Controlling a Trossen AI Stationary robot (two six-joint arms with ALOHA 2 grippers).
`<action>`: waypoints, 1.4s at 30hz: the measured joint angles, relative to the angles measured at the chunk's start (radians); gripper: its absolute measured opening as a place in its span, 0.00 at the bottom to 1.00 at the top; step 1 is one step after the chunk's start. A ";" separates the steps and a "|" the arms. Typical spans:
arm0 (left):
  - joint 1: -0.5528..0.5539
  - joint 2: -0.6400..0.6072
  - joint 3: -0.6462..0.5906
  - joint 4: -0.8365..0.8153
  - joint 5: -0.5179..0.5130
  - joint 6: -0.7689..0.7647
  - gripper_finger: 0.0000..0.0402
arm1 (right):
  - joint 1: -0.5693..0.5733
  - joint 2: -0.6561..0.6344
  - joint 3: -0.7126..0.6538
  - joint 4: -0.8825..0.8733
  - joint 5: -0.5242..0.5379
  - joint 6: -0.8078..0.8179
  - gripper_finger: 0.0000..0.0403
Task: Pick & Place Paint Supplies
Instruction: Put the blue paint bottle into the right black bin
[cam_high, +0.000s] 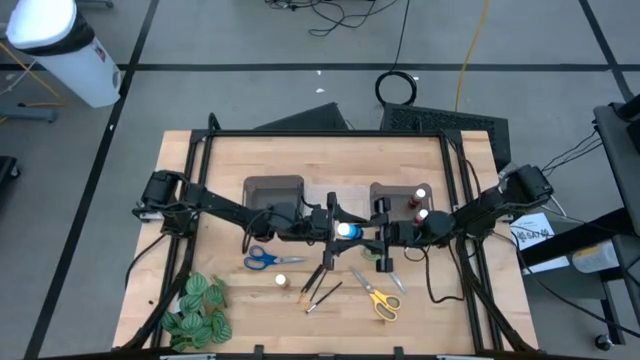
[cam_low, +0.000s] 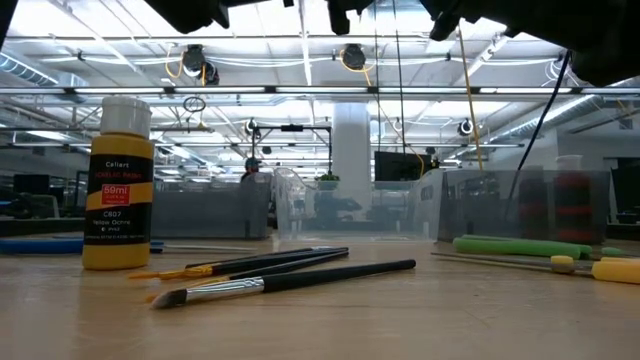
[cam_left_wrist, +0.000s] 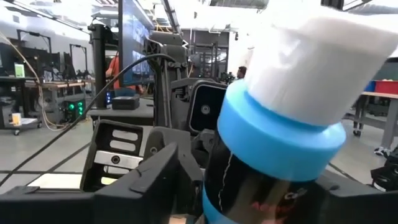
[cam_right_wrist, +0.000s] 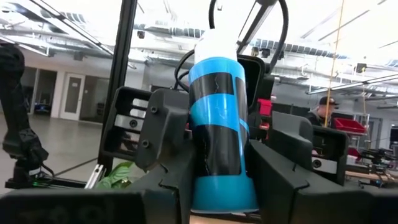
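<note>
Blue paint bottle (cam_right_wrist: 217, 124), black label (white cap), upright

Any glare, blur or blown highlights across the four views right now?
Left wrist view: the blue paint bottle fills the frame, soft, its white cap blown out. Right wrist view: the bottle reads clearly, bright ceiling behind. Low view: the yellow paint bottle and paintbrushes are sharp; arms at the top edge are backlit silhouettes. High view: evenly lit, no hard shadows on the table.

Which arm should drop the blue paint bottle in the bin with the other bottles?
Probably right. The right gripper is clamped on the blue paint bottle with the white cap, and the clear rectangular bin holding bottles lies on its side. The left gripper is alongside.
</note>
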 joint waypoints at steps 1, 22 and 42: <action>0.000 0.000 0.000 0.001 -0.002 0.000 0.52 | 0.000 0.000 0.000 -0.001 0.001 -0.001 0.29; -0.008 0.001 0.000 0.027 0.011 0.026 0.68 | 0.001 0.002 -0.001 -0.018 -0.009 0.005 0.28; -0.011 -0.098 0.000 -0.227 -0.077 0.020 0.32 | -0.001 -0.039 0.005 -0.172 0.093 0.080 0.35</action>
